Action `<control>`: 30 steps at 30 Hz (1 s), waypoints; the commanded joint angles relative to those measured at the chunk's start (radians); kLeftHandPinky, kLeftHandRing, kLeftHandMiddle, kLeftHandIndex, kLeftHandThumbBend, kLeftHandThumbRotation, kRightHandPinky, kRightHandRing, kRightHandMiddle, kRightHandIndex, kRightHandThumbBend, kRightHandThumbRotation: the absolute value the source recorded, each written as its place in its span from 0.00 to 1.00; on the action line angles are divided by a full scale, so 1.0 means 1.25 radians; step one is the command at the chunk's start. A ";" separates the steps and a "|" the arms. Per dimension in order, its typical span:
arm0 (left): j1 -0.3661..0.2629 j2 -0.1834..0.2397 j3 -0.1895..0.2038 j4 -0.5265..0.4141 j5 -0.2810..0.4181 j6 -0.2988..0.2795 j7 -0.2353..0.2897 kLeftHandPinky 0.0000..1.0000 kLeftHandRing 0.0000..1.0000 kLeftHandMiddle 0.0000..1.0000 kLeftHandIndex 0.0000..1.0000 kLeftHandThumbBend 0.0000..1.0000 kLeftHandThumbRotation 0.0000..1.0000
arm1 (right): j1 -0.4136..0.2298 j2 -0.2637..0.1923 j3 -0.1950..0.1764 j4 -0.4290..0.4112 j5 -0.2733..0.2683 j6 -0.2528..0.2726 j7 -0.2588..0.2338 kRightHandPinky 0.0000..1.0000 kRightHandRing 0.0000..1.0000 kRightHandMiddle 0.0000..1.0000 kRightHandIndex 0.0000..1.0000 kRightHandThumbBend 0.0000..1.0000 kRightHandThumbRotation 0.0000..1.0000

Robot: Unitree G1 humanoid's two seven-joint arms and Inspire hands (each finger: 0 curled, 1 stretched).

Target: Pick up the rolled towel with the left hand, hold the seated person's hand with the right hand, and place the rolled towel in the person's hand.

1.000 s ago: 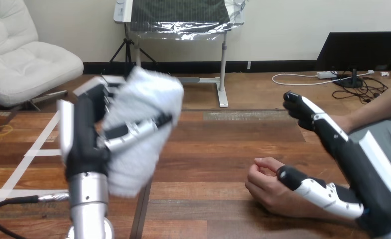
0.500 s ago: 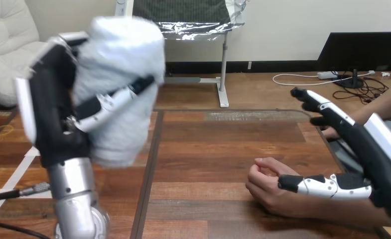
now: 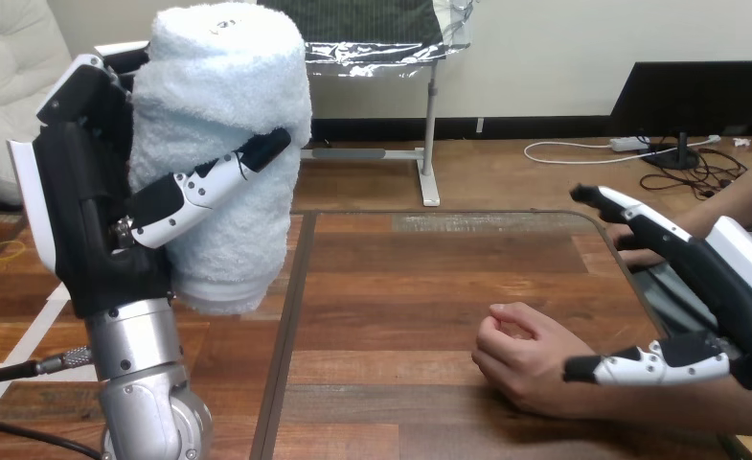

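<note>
Wooden table [image 3: 429, 278], dark planks. Towel [image 3: 223, 144] at 10 o'clock, upright and off the table. Left hand [image 3: 89, 220] is clamped round it, thumb [image 3: 204, 182] across the front. Grip looks solid.

Person's hand [image 3: 520, 359] at 5 o'clock, resting on the table, loosely curled, palm not offered up. Right hand [image 3: 721, 287] at 4 o'clock, well above the person's forearm. It's spread wide and gripping nothing, fingers [image 3: 630, 206] pointing toward 11 above the forearm, its own thumb over it too. Can't tell if that thumb touches skin.

Step in hand, my read: get the right-hand hold before the towel travels.
- Bring the right hand down over the wrist from the 3 o'clock side and close slowly, just enough to steady it. It's a person, so no squeeze.
- The hold should turn or lift the person's hand so the palm faces up. While it's curled there's no pocket for the towel.
- Only then carry the towel toward 4–5 o'clock, high enough to clear the table and the right fingers.
- Lay it down across the palm and let go only once it's seated.

Main risks: the towel reaching a closed hand, or the two robot hands fouling each other over the wrist.
</note>
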 commanded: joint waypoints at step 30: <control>-0.039 -0.024 0.026 0.017 -0.037 -0.025 -0.045 0.24 0.30 0.36 0.40 0.56 0.00 | -0.098 -0.195 -0.020 0.074 -0.048 0.036 0.108 0.88 0.88 0.89 0.90 1.00 0.24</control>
